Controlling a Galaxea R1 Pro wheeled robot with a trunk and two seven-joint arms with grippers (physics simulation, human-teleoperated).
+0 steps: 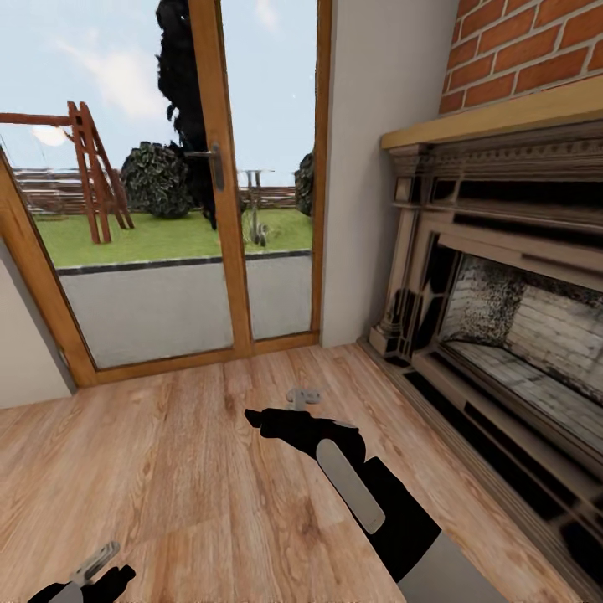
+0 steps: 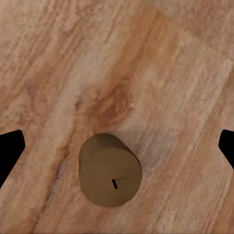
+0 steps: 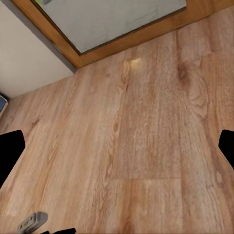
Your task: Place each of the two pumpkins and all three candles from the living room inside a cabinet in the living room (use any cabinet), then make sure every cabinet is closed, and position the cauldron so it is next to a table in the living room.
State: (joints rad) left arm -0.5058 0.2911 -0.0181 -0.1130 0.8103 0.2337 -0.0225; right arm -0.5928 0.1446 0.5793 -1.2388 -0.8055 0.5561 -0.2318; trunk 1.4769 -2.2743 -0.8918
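Indoors, the robot is facing a glazed wooden patio door (image 1: 219, 176) with a lawn and shrubs showing through the glass, while a carved stone fireplace (image 1: 494, 276) under a brick chimney breast is standing along the right wall. Both arms are reaching out low over a wood plank floor (image 1: 184, 469). The right gripper (image 1: 303, 397) is extending forward near the middle of the head view; in its wrist view its two dark fingertips (image 3: 9, 151) are sitting far apart at the frame edges with only bare floor between them, so it is spread wide and holding nothing. The left gripper (image 1: 96, 565) is hanging at the lower left corner of the head view. Its wrist view is showing one candle (image 2: 110, 170), a stubby brown cylinder with a short dark wick, standing upright on the floor between the widely parted fingertips (image 2: 9, 151), which are not touching it.
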